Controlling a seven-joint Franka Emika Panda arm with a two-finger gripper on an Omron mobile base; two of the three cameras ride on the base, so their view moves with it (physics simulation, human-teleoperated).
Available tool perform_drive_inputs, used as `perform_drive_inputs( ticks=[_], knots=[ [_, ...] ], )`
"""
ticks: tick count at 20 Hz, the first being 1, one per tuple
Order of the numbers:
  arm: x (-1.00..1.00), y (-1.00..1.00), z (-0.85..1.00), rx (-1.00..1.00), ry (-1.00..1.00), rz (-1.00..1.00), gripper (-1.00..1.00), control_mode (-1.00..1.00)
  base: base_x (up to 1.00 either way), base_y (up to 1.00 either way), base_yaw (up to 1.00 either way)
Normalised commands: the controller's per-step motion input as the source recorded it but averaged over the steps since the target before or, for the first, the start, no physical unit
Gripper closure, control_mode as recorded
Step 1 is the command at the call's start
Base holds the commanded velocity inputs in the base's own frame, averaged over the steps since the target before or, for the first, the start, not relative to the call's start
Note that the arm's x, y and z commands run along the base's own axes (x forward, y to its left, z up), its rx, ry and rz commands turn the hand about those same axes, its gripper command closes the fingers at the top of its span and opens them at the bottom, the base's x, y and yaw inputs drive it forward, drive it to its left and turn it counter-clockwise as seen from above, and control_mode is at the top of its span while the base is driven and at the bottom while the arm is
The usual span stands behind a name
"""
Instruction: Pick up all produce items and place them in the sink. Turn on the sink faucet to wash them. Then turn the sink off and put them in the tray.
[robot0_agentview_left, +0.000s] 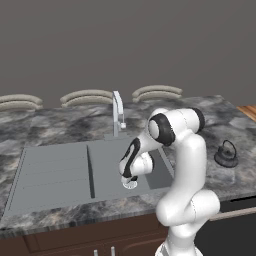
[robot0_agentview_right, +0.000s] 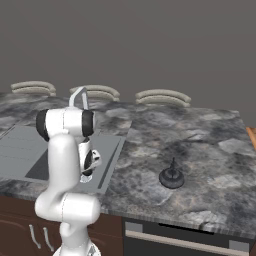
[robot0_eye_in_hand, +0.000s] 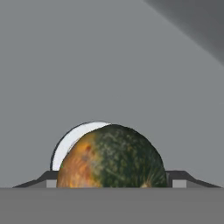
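Observation:
The produce item (robot0_eye_in_hand: 113, 157), round and dark green with an orange-red patch, sits between my two fingertips, which press on its sides. It hangs low in the sink (robot0_agentview_left: 55, 175) basin, just above the round white drain (robot0_eye_in_hand: 70, 140). My gripper (robot0_agentview_left: 131, 178) reaches down into the basin, to the right of the ribbed drainboard. From the other side the gripper (robot0_agentview_right: 86, 175) shows below the arm's elbow. The sink faucet (robot0_agentview_left: 118, 112) stands upright behind the basin, and no water shows. A flat orange-brown corner (robot0_agentview_left: 249, 111) shows at the far right; I cannot tell whether it is the tray.
A black kettle (robot0_agentview_left: 226, 154) with a loop handle stands on the marble counter right of the sink. Three stool backs (robot0_agentview_left: 87, 96) line the counter's far edge. Dark cabinet fronts and an oven lie below the front edge.

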Motion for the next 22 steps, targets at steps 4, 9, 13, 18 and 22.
perform_drive_inputs(
  ticks=[4,9,13,18,22],
  knots=[
    [0.2,0.0,-0.24,0.0,0.0,0.0,1.0,-1.0,0.0,0.0,0.0],
    [0.06,0.01,-0.25,0.0,0.0,0.0,-1.0,-1.0,0.0,0.0,0.0],
    [0.01,0.0,-0.08,0.0,0.0,0.0,-1.0,-1.0,0.0,0.0,0.0],
    [-0.05,0.0,0.06,0.01,-0.07,0.0,-1.0,-1.0,0.0,0.0,0.0],
    [-0.18,0.0,0.37,0.0,-0.12,0.0,-1.0,-1.0,0.0,0.0,0.0]
  ],
)
